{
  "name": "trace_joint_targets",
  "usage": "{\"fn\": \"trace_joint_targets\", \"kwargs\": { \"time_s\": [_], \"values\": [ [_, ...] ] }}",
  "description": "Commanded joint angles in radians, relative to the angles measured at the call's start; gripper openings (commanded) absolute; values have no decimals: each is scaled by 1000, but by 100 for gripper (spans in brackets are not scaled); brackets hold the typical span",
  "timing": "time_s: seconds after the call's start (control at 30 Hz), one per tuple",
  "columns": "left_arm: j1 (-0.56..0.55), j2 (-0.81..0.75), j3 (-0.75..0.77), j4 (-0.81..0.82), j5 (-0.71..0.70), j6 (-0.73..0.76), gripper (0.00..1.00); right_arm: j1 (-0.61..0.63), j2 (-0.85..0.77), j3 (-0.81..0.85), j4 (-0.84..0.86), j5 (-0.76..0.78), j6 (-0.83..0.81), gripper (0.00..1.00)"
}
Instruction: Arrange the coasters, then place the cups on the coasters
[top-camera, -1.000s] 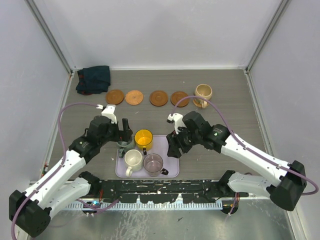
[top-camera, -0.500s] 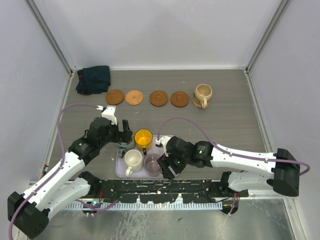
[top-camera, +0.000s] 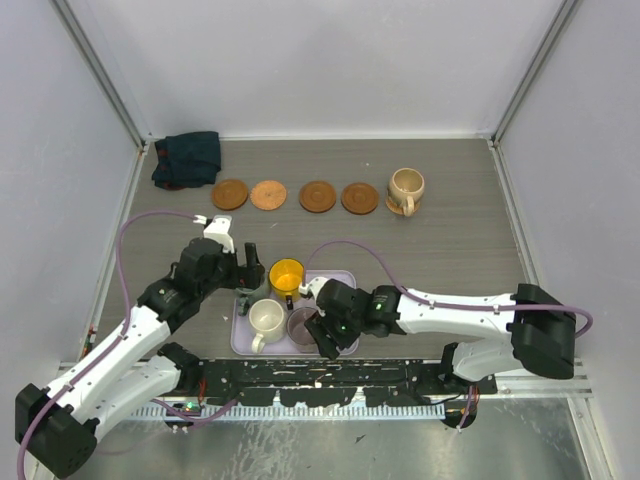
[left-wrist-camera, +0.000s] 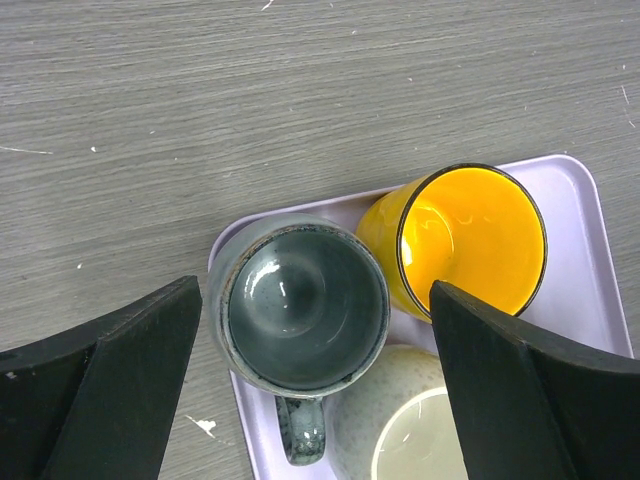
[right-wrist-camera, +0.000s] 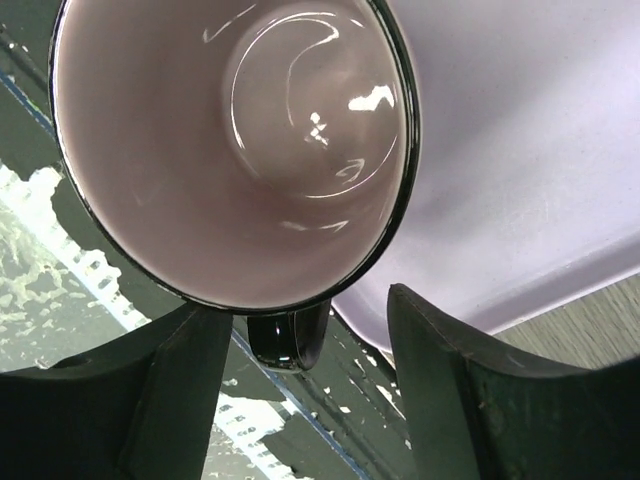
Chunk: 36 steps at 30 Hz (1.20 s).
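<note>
Along the far edge of the worktop (top-camera: 470, 250), rightwards from the dark cloth (top-camera: 186, 158) in the far left corner, four brown coasters (top-camera: 268, 194) lie bare in a row. The tan mug (top-camera: 406, 188) stands at the row's right end, and a coaster is under it.

By the near edge sits the lavender tray (top-camera: 343, 284). From above, the left gripper (top-camera: 247, 272) hides most of the grey-green mug (left-wrist-camera: 305, 307). Its wrist camera looks straight into that mug, which stands upright in the tray's far left corner, glossy dark inside, with a speckled handle. It sits between the fingers (left-wrist-camera: 130, 380), which are spread wide and hold nothing, one just beside the rim. The yellow mug (left-wrist-camera: 470, 240) stands close on its right and the cream mug (left-wrist-camera: 410, 440) lies by the handle.

Further right, the overhead view shows the right gripper (top-camera: 325, 332) low over the tray's near edge, partly hiding the mauve mug. The wrist view fills in the mauve mug (right-wrist-camera: 235, 150), translucent, dark-rimmed and upright. Its dark handle (right-wrist-camera: 288, 335) juts past the tray's near edge, between two parted fingers that grip nothing.
</note>
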Motion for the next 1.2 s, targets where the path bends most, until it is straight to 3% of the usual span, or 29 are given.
{"fn": "trace_joint_targets", "kwargs": {
  "time_s": [0.0, 0.3, 0.6, 0.77, 1.17],
  "values": [
    [-4, -14, -2, 32, -16, -7, 98, 14, 5, 1, 63, 49, 7, 65],
    [-7, -17, -12, 33, -18, -16, 98, 34, 16, -17, 61, 106, 28, 49],
    [-14, -25, -23, 30, -17, -28, 98, 47, 9, -40, 79, 126, 51, 22],
    [-16, -21, -20, 31, -17, -33, 98, 52, -15, -42, 66, 155, 67, 1],
    [-20, -23, -22, 39, -17, -35, 98, 79, -75, 75, -88, 453, 119, 1]
  ]
}}
